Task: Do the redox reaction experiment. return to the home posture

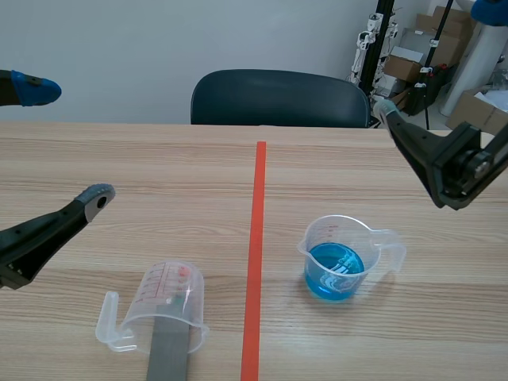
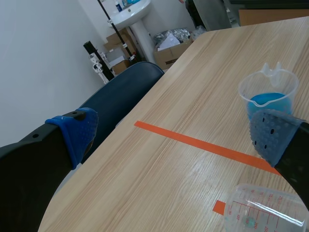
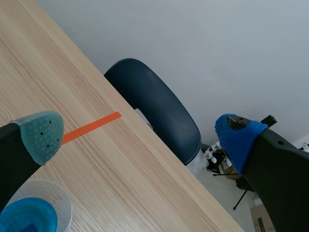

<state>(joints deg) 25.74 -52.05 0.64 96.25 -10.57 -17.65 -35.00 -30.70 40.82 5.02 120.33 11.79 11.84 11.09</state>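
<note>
A clear beaker of blue liquid (image 1: 337, 262) stands right of the tape line, also seen in the left wrist view (image 2: 268, 94) and under the right gripper (image 3: 31, 212). A second clear beaker (image 1: 163, 305) with red markings sits near the front left (image 2: 265, 210). A grey flat strip (image 1: 168, 353) shows through it and runs toward the table's front edge. My left gripper (image 1: 67, 143) hangs open above the left side of the table (image 2: 176, 133). My right gripper (image 1: 436, 59) is raised and open at the right (image 3: 140, 135). Neither holds anything.
The wooden table (image 1: 159, 175) carries an orange-red tape line (image 1: 258, 238) down its middle. A dark blue chair (image 1: 278, 95) stands behind the far edge. Cardboard boxes and stands (image 1: 421, 55) fill the back right of the room.
</note>
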